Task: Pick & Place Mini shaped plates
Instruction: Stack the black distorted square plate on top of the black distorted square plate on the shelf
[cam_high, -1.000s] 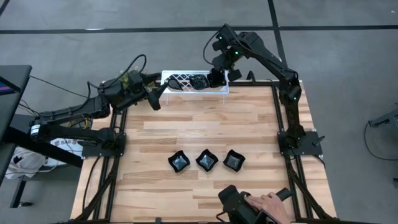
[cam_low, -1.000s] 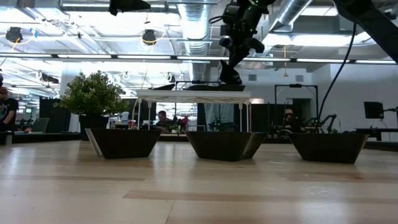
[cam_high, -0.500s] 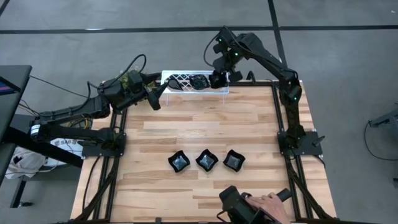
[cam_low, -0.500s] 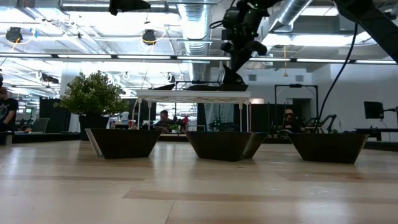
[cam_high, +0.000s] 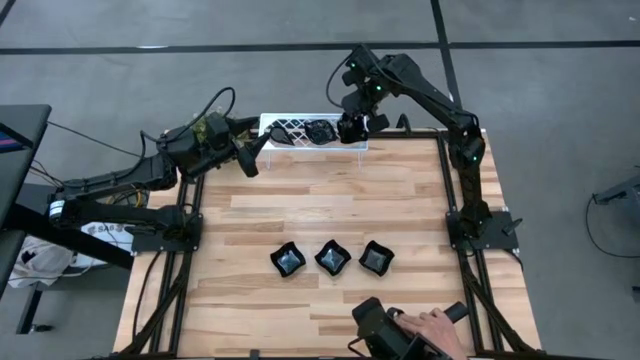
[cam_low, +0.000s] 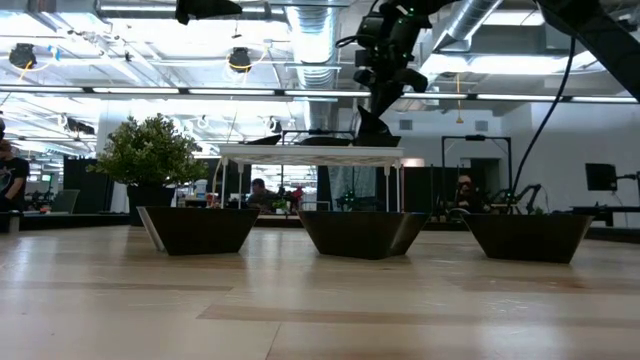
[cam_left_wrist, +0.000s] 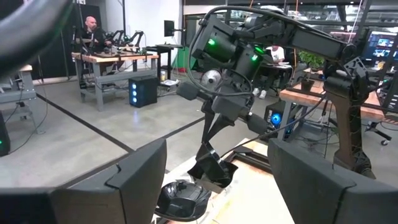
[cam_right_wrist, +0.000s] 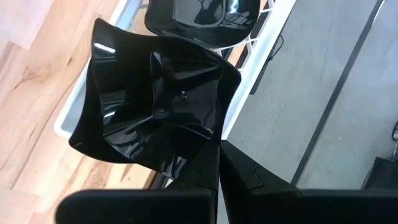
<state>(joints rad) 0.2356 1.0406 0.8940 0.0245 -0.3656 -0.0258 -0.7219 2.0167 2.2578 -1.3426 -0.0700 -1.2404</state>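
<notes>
Three mini shaped plates, glossy black, stand in a row near the table's front: (cam_high: 288, 260), (cam_high: 332, 257), (cam_high: 376, 257). A white lattice rack (cam_high: 300, 131) stands at the far edge with a rounded black plate (cam_high: 320, 130) in it. Over the rack's right end my right gripper (cam_high: 350, 128) is shut on a wavy-edged square plate (cam_right_wrist: 155, 106). My left gripper (cam_high: 247, 160) stands open by the rack's left end, with nothing between its fingers (cam_left_wrist: 137, 180). My right gripper pinches the square plate by one part of its rim (cam_right_wrist: 189, 155) between its two fingers. The fingers slant down from above. The plate sits tilted over the rack's right end (cam_left_wrist: 211, 171); whether it touches the rack I cannot tell.
A person's hand (cam_high: 435, 325) rests on a dark device at the table's near edge. A green potted plant (cam_low: 150, 150) shows behind the left plate in the low view. Bare wood lies between the rack and the row of plates.
</notes>
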